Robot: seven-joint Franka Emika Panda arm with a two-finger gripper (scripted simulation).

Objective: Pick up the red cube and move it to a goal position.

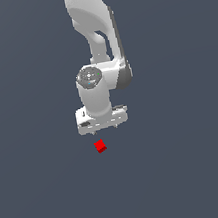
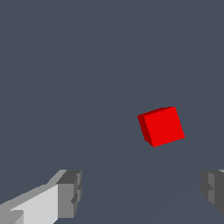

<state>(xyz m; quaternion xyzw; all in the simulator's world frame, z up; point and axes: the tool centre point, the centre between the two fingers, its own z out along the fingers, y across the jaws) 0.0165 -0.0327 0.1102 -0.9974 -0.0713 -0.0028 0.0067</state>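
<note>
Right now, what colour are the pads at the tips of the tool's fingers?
Dark grey pads on white fingers, clearest in the wrist view.

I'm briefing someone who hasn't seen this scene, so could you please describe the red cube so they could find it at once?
Start at the white robot arm and follow it down to its gripper, which is open. Just below it on the plain dark grey floor lies the red cube, apart from the fingers. It is the only coloured thing here, far smaller than the gripper.
</note>
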